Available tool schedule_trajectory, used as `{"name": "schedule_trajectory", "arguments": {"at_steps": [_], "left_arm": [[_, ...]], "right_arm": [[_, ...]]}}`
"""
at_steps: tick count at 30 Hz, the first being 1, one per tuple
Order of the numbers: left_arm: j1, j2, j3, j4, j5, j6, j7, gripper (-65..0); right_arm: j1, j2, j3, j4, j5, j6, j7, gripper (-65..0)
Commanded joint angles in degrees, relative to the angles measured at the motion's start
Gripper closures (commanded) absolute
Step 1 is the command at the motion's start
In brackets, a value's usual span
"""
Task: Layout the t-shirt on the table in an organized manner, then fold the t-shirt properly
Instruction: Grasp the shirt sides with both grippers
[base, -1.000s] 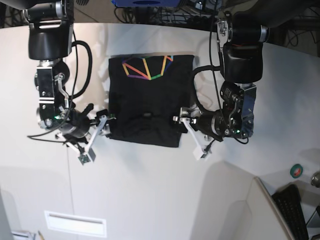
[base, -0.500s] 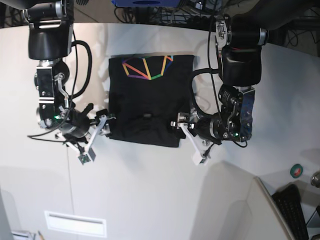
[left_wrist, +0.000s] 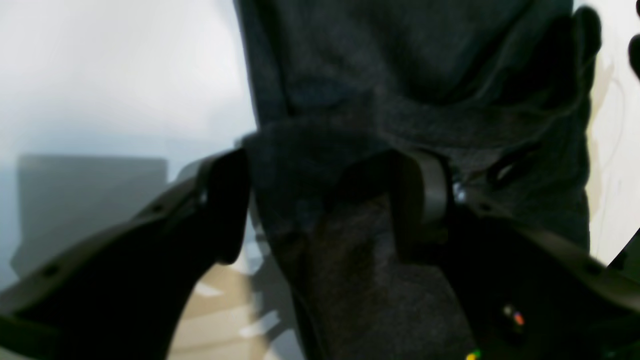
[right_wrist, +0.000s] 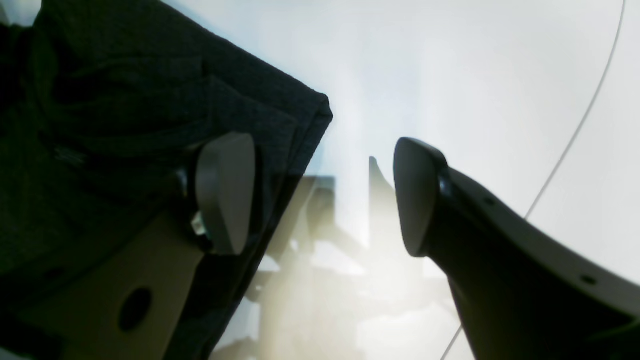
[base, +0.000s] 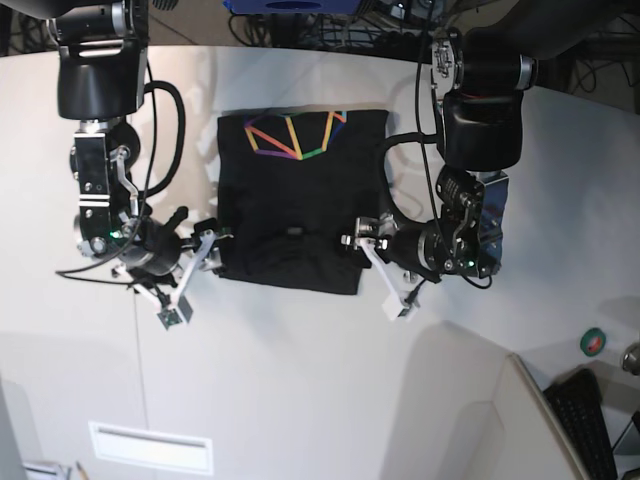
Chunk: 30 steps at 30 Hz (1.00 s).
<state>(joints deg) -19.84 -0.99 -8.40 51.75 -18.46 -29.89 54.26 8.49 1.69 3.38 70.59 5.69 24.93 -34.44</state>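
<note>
t-shirt: the t-shirt (base: 300, 205) lies on the table (base: 330, 390) between my two arms as a compact black rectangle, rainbow print showing near its far edge, a thicker band of layers along its near edge
step in hand: I judge this to be a late fold; both grippers sit at the near corners, so the near edge looks ready to be carried over toward the print
left gripper: my left gripper (left_wrist: 330, 200) straddles the near corner, one finger over the cloth and the other off its edge with fabric bunched between; the jaws stand apart and I cannot tell whether they pinch it
right gripper: my right gripper (right_wrist: 325, 195) is spread wide at the other near corner, one finger (right_wrist: 225, 192) over the cloth, the other over bare table, nothing held
next move: I need both jaws to close on every layer at each corner, then lift and travel evenly
risk: a missed lower layer could skew the fold
</note>
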Motion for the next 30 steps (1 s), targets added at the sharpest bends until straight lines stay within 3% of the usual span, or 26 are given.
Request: {"name": "schedule_trajectory", "arguments": {"at_steps": [1, 5, 10, 16, 21, 25, 30], "left_arm": [[-1.9, 0.0, 0.1, 0.5, -1.0, 0.0, -1.6, -36.0], [-2.1, 0.1, -0.3, 0.5, -1.4, 0.6, -1.5, -13.8], [-1.6, 0.1, -0.4, 3.1, -1.5, 4.2, -1.4, 0.0], [-0.2, 0.0, 0.0, 4.2, -1.5, 4.2, -1.4, 0.0], [0.5, 0.0, -0.2, 4.6, -1.5, 4.2, -1.4, 0.0], [0.6, 0.0, -0.3, 4.6, -1.5, 4.2, -1.4, 0.0], [1.7, 0.0, -0.4, 4.7, -1.5, 4.2, -1.4, 0.0]], "right_arm": [[1.0, 0.1, 0.2, 0.8, 0.5, 0.3, 1.2, -39.2], [1.0, 0.1, 0.2, 0.8, 0.5, 0.3, 1.2, -39.2], [0.3, 0.1, 0.1, 1.1, 0.5, 0.3, 1.2, -39.2], [-2.2, -0.3, 0.0, 6.1, 0.5, 0.3, 4.2, -39.2], [-4.6, -1.6, -4.0, 9.0, 0.5, 0.3, 7.8, -39.2], [-4.1, -3.3, -3.8, 6.8, 0.6, 0.0, 8.0, -39.0], [-4.2, -5.8, 1.1, 6.7, 0.4, -0.1, 8.0, -39.0]]}}
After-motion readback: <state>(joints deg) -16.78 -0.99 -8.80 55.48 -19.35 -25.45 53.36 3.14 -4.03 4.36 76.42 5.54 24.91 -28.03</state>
